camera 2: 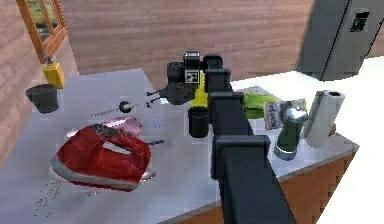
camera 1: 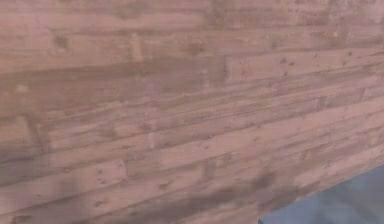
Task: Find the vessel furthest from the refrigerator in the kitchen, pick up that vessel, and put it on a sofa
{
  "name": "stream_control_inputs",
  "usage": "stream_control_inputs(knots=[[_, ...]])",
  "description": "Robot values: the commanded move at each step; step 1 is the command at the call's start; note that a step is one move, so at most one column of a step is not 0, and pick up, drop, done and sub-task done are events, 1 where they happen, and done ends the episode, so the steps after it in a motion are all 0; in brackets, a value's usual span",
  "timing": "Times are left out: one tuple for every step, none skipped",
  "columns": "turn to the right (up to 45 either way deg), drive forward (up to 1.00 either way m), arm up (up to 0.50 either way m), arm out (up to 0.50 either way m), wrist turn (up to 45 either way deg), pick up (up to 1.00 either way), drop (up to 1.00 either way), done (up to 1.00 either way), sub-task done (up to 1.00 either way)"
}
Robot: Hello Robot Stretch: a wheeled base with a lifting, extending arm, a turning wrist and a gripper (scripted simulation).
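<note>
The vessel farthest from the refrigerator (camera 2: 345, 40) is judged to be the dark pot (camera 2: 40, 96). It is seen toward the far left of the counter (camera 2: 25, 150), just beside a yellow bottle (camera 2: 55, 73) and below a window (camera 2: 45, 30). The pot is expected to be stiff and fairly light, with a smooth wall that could slip. Being round and wide-mouthed, it is probably best taken at the rim, one finger inside and one outside, and kept upright. A dark cup (camera 2: 199, 121) is seen just beside the arm (camera 2: 235, 150), nearer the refrigerator, and is judged not to be the one wanted. The arm is stretched out over the counter. The tool (camera 2: 135, 103) is turned toward the arm side view's left, with its thin fingers pointed roughly toward the pot but apart from it. A red appliance (camera 2: 100, 155) lies near. How the fingers are set cannot be told, nor whether anything is held, since small pale things lie on the counter close by.
</note>
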Motion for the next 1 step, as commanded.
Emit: stream_control_inputs(knots=[[0.0,0.00,0.00,0.00,45.0,0.00,0.00,0.00,0.00]])
